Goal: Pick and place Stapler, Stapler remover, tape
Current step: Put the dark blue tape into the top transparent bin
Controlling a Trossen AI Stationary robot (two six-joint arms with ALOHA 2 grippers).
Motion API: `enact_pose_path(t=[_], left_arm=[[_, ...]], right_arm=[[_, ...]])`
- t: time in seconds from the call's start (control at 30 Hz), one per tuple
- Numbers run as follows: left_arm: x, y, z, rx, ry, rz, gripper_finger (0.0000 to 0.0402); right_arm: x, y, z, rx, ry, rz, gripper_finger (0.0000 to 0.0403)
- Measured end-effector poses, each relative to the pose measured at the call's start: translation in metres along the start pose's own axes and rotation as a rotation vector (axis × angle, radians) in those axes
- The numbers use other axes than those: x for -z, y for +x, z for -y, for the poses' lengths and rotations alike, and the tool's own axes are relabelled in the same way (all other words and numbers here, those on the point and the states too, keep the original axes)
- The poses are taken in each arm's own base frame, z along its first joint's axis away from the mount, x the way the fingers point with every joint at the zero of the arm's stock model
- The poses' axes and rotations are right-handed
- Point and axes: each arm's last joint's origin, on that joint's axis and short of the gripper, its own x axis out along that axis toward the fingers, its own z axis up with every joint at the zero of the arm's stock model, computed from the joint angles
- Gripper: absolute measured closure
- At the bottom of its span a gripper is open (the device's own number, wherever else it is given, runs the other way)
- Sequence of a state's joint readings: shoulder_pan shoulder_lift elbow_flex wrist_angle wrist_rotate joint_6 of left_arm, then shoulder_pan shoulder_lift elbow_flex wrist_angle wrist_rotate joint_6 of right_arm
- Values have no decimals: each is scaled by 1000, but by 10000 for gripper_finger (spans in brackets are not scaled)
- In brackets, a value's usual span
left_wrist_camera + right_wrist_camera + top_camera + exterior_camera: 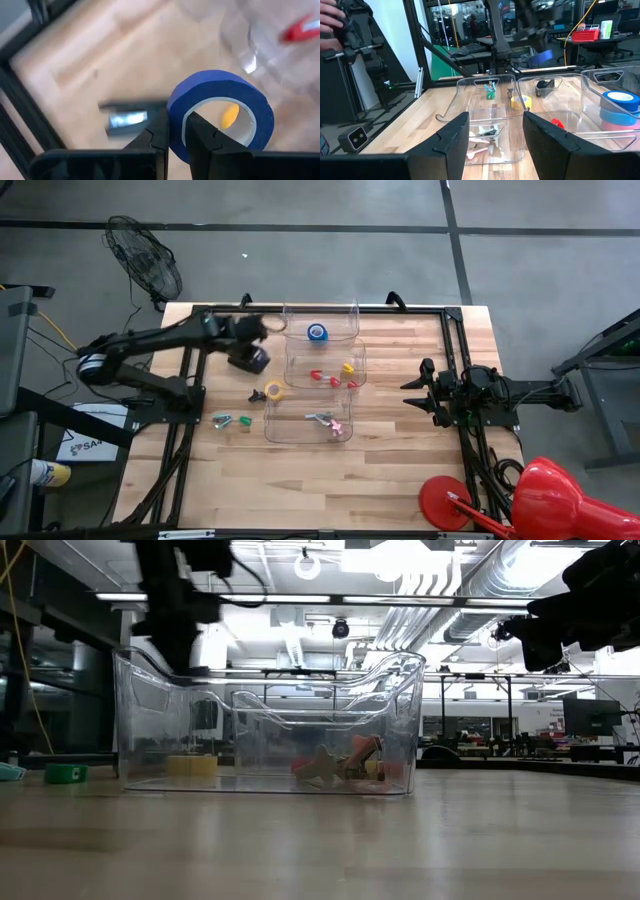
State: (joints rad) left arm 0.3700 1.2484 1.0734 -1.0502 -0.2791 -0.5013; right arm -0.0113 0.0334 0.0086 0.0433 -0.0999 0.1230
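Note:
My left gripper (250,360) is above the table, just left of the middle clear bin (326,366), shut on a blue tape roll (225,87). A yellow tape roll (274,391) lies flat on the table near it, beside a small black stapler (255,396). Two small green things (232,421), seemingly staple removers, lie farther toward the near edge. The far bin (320,323) holds another blue roll (317,332). In the near bin (308,420) lie a grey and a pink remover (330,422). My right gripper (492,135) waits open at the table's right side. My left gripper holds the blue roll by its wall (176,117), one finger (200,137) inside the ring and the other (157,137) outside. The fingers slant down from above. The roll is lifted clear of the table and tilted, its hole showing in the wrist view.
The three clear bins stand in a row from the far edge toward the near one along the table's middle. The middle one holds red and yellow pieces (335,373). Black frame rails (190,390) run along both sides. A red lamp (545,495) sits at the near right corner.

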Motion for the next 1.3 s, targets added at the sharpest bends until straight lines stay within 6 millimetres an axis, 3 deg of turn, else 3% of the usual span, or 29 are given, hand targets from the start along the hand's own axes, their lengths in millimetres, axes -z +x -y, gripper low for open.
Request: enact_pose_path(t=[0.4,0.6,0.77,0.97,1.3], left_arm=[[-118,12,23,-38,198,78,372],[-161,36,43,-40,254,84,372],[-181,60,59,-33,274,53,372],[-191,83,68,-38,280,23,372],[-201,104,50,-92,214,13,372]], right_arm=[[0,0,0,0,0,-1,226],[0,0,0,0,0,-1,226],[0,0,0,0,0,-1,226],[0,0,0,0,0,-1,226],[0,0,0,0,0,-1,226]])
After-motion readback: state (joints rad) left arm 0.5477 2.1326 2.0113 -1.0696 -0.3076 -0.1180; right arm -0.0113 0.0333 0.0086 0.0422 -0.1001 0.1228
